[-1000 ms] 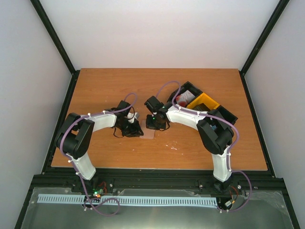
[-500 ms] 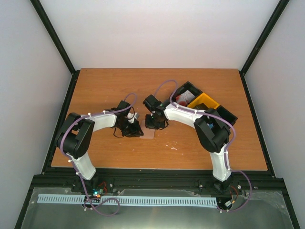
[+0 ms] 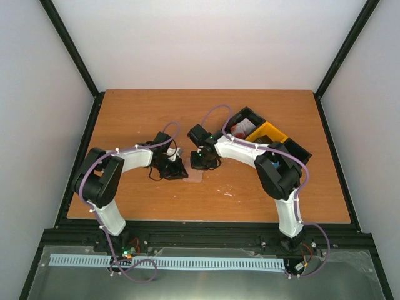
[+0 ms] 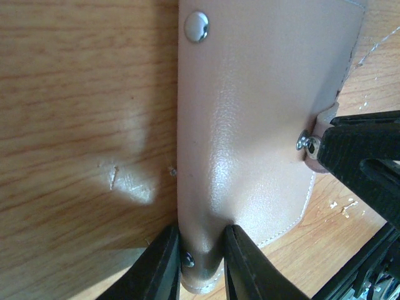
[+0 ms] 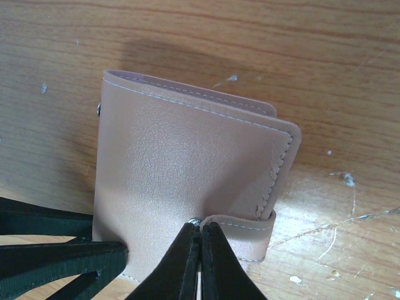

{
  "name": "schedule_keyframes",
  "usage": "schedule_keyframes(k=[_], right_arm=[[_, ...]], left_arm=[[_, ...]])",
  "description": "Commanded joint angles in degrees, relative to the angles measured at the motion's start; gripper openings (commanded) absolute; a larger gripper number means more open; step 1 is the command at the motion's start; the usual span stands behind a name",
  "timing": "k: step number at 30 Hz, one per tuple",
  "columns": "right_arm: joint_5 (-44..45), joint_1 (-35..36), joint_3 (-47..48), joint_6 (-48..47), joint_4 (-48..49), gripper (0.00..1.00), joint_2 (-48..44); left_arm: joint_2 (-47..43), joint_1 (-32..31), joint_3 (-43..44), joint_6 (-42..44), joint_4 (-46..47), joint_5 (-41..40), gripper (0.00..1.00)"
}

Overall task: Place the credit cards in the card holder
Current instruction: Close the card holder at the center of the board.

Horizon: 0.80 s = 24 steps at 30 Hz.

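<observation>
Pinching a smooth tan-pink card holder (image 4: pixel 250 144) from 2 sides, the robot's grippers meet over it on the scuffed, wood-grain table (image 3: pixel 250 187). The card holder lies folded shut and flat, a rounded-corner rectangle of soft, leather-like material with pale stitching along its edges and a shiny metal snap stud (image 4: pixel 196 26) at 1 corner. The left gripper (image 4: pixel 199 262) clamps the holder's edge nearest its own camera, 1 black matte finger on each side of the edge, with a second small stud showing between them. The right gripper (image 5: pixel 200 240) has its 2 slim black fingers pressed together, their tips touching the holder's short closure tab (image 5: pixel 240 228) at its snap end; whether the tab itself is caught between them cannot be told. The tab is a narrow stitched strap that wraps around the holder's open side. Beyond the holder, on the right arm's side, a glossy black plastic bin (image 3: pixel 294 147) holds a yellow bin (image 3: pixel 267 133) and, beside that, white-and-red credit cards (image 3: pixel 239 130), well apart from the holder.
</observation>
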Motion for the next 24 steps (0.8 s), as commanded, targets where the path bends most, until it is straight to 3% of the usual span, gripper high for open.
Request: schedule_keyframes(k=[1,7,13,24], right_arm=[[-2.11,0.29,0.87,-0.53,0.34,0.03,1.94],[-2.79,0.34,0.96,-0.94,-0.14,0.05,2.61],[-4.21,0.34,0.36,-0.8,2.15,0.2,2.86],[-5.14,0.29,0.43,-0.31,4.54,0.26,1.37]], left_arm=[[1.29,0.23,0.62,1.16,0.79,0.29,0.21],[1.29,0.23,0.66,1.3,0.93,0.29,0.21],[1.29,0.24,0.67,1.37,0.92,0.29,0.21],[1.2,0.23,0.63,1.31,0.92,0.17,0.21]])
